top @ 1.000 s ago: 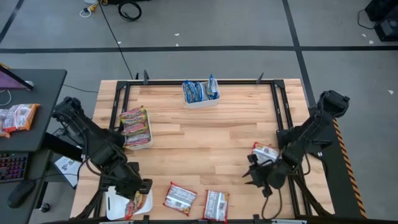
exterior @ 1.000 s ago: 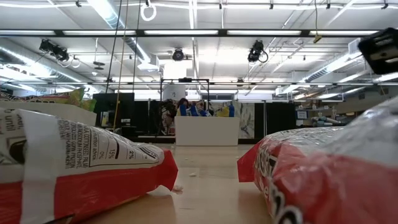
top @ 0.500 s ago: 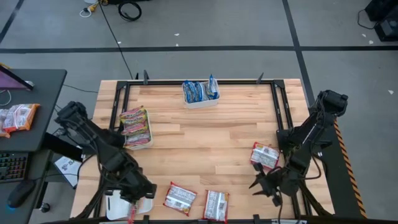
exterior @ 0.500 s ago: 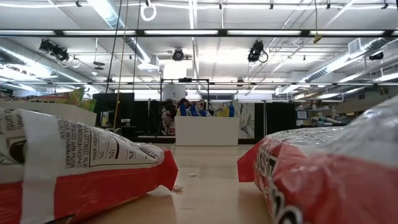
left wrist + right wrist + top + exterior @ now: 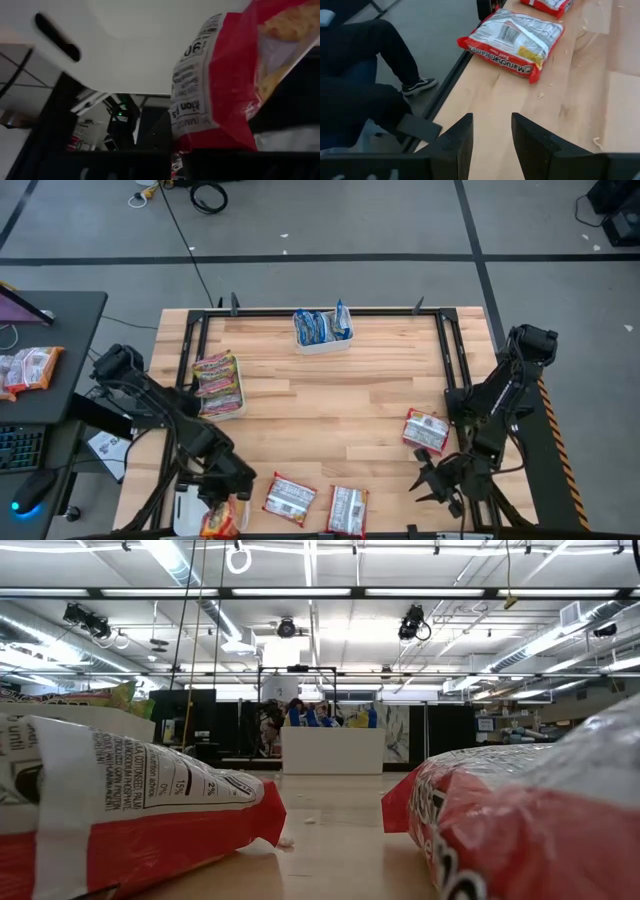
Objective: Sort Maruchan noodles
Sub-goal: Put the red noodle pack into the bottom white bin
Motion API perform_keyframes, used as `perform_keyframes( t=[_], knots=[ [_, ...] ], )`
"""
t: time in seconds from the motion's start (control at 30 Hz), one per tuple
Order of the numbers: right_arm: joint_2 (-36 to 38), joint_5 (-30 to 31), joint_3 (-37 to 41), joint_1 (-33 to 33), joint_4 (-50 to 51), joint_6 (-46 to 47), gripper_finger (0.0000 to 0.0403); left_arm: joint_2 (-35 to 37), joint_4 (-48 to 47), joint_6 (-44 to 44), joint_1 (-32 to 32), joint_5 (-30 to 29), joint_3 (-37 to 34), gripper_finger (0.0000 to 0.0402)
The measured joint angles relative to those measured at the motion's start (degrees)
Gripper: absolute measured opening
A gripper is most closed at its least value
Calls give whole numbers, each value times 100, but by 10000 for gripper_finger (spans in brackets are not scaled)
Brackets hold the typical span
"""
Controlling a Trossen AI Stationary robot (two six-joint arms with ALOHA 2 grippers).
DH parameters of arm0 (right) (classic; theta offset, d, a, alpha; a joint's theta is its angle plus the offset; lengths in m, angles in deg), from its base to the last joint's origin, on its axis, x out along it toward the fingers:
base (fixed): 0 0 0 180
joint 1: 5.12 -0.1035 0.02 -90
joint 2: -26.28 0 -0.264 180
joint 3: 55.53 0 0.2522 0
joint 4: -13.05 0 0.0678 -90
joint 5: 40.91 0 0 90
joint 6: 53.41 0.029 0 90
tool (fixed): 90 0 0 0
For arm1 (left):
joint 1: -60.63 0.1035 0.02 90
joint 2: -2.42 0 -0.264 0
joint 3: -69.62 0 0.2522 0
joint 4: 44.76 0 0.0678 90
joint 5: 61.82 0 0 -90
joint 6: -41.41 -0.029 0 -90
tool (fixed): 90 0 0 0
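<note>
My left gripper is at the table's near left corner, shut on a red-orange noodle packet beside a white tray. The packet and the tray fill the left wrist view. My right gripper is open and empty near the near right edge. Ahead of it, a red-white packet lies flat on the table, also seen from above. Two more red-white packets lie flat on the wood. My left gripper pinches the red-orange packet by one end between its two fingers. The fingers slant down toward the table's near edge. The packet reaches out from the fingers over the tray's near right corner; whether it rests on the tray I cannot tell.
A white tray of blue packets stands at the far edge, and a tray of green-yellow and red packets at the left. Two packets lie close before the low camera. A person's legs stand beyond the near edge.
My right gripper has gone from beside the packet at the right toward the table's near edge, open and empty. My left gripper has gone toward the near edge with the red-orange packet, which now shows more fully at the tray's near right corner.
</note>
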Motion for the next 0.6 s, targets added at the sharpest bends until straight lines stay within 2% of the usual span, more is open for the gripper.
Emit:
perform_keyframes(
  t=[0.23,0.33,0.4,0.53,0.6],
  knots=[
    [0,-4,0,-81,0,185,139,111,813,16,2,96,-41,23],
    [0,-12,-1,-79,-7,195,139,266,809,48,4,151,-41,22],
    [0,-15,0,-69,-18,238,139,337,525,38,35,171,-39,22],
    [0,-54,0,-72,-103,243,139,458,-624,-94,-75,524,-41,22],
    [0,-193,0,-69,-168,245,139,524,-799,-125,-123,625,-44,22]
  ],
)
